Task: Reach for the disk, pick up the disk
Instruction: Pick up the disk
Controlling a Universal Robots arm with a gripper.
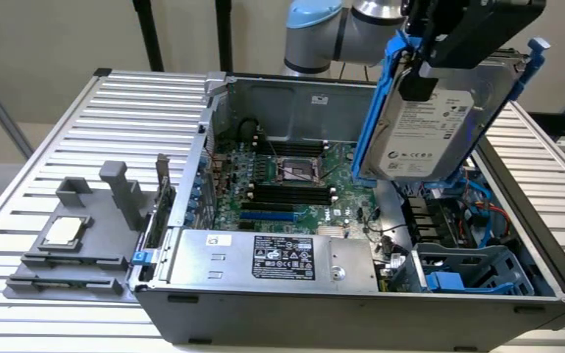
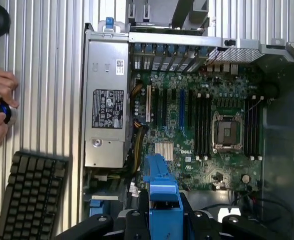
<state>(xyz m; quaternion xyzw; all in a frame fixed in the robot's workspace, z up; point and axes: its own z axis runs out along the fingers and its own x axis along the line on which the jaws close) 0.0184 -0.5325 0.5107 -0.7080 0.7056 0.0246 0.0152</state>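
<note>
disk held aloft over the open case

the disk [image 1: 430, 125] hangs clear above the open computer case [image 1: 361, 294], lifted off everything below. the gripper [image 1: 440, 51] has its fingers clamped on the disk's upper end, on its flat faces between the blue carrier rails [image 2: 162, 200]. the disk's long axis runs steeply down from the fingers, tilted, label face toward the exterior view, with the lower end over the motherboard [image 1: 293, 184] near the drive bay [image 1: 469, 272].

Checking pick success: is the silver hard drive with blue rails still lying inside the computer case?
No, the gripper holds the disk tilted above the open case.
</note>
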